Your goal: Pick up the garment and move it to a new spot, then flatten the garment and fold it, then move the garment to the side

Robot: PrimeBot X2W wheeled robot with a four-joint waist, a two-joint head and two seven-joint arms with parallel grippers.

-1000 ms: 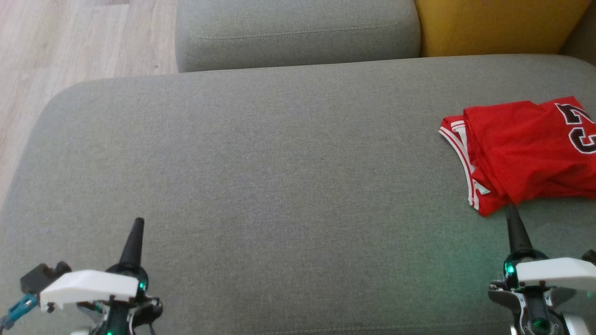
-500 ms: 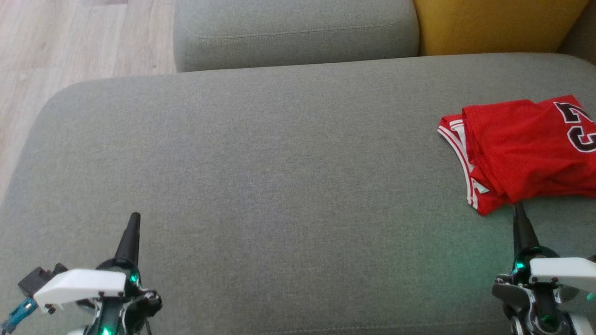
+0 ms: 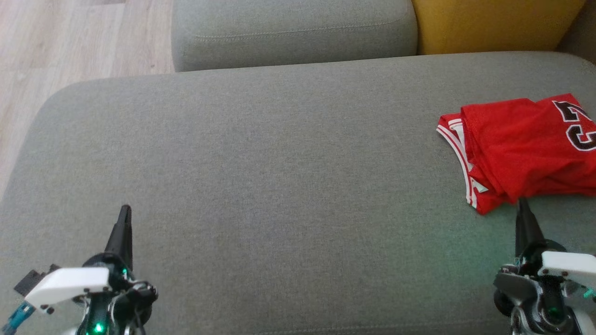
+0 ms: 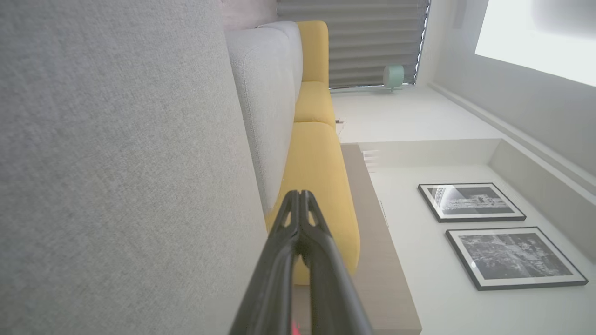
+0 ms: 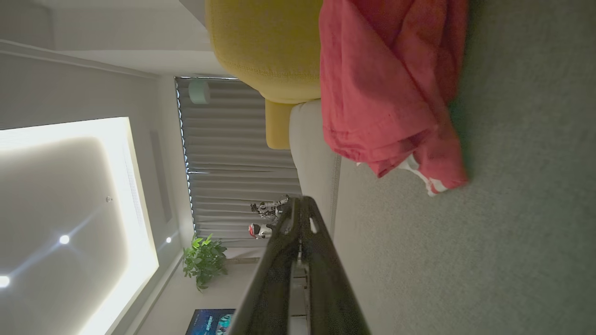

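1. Against the earlier head views, the left end effector (image 3: 125, 210) has drifted toward the left edge of that view, and its body sits slightly higher in the corner.
2. The right end effector (image 3: 522, 204) has slid rightward, so more of its white housing is cut off by the frame edge.
3. The whole scene sits a touch higher than before, which is a small camera shift. The garment (image 3: 517, 149) has kept its place on the sofa seat (image 3: 279, 153).
4. Both end effectors have their two dark fingers pressed together, holding nothing, as each wrist view shows.
5. The garment, a red jersey with white trim and a dark numeral, lies bunched at the right side of the grey seat, partly past the frame edge, below the yellow cushion (image 3: 489, 23).
6. In the head view the right fingertips point at its near hem, just short of it. The right wrist view shows bare cushion between them.
7. The left end effector is well apart from it, across the seat.
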